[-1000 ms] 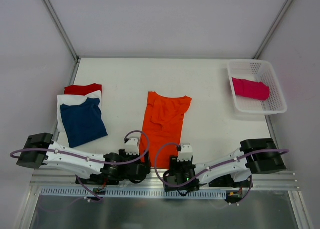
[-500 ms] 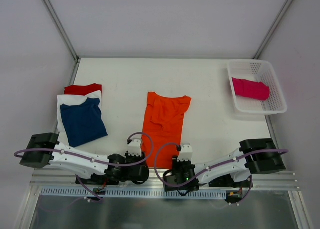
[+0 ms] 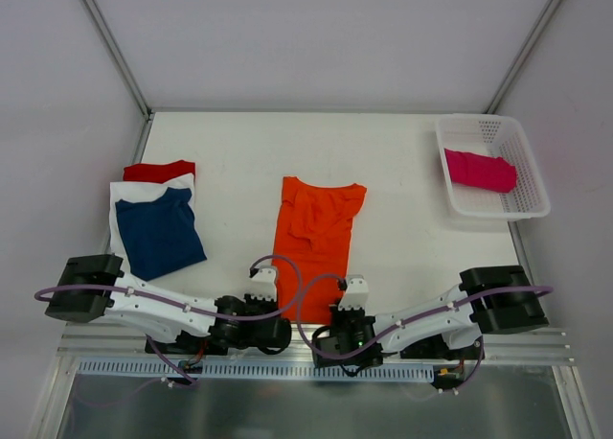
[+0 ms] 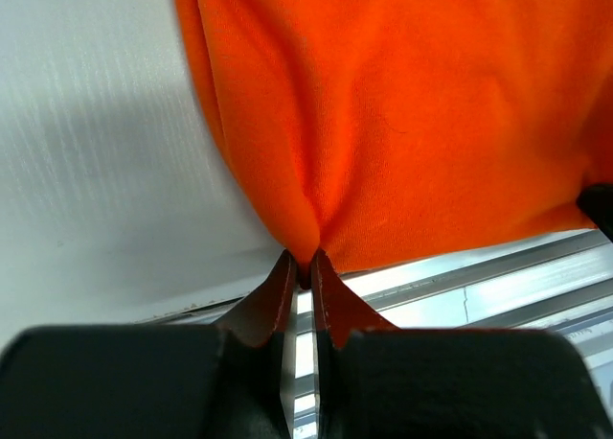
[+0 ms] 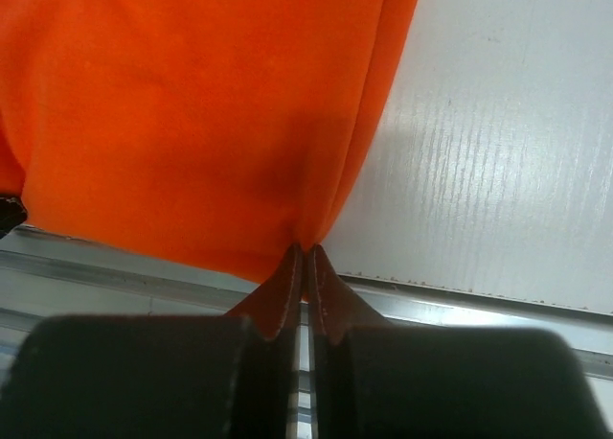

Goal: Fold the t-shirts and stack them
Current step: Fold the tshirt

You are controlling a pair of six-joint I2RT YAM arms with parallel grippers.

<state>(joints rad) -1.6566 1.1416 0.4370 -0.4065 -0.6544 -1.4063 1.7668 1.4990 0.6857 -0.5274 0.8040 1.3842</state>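
The orange t-shirt (image 3: 314, 230) lies flat, running away from both claws, with its near hem at the table's (image 3: 402, 171) front edge. The left gripper (image 4: 305, 263) is pinched tight on the hem's left corner, and the right gripper (image 5: 304, 253) on its right corner. Out to the left of the left gripper, a navy t-shirt (image 3: 158, 233) tops a white t-shirt (image 3: 123, 195) and a red t-shirt (image 3: 158, 171). Far beyond the right gripper, a magenta t-shirt (image 3: 479, 169) sits in the basket (image 3: 498, 127).

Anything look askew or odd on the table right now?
The navy shirt sits skewed on the white shirt and red shirt. The orange shirt is wrinkled near its far end. Nothing looks damaged.
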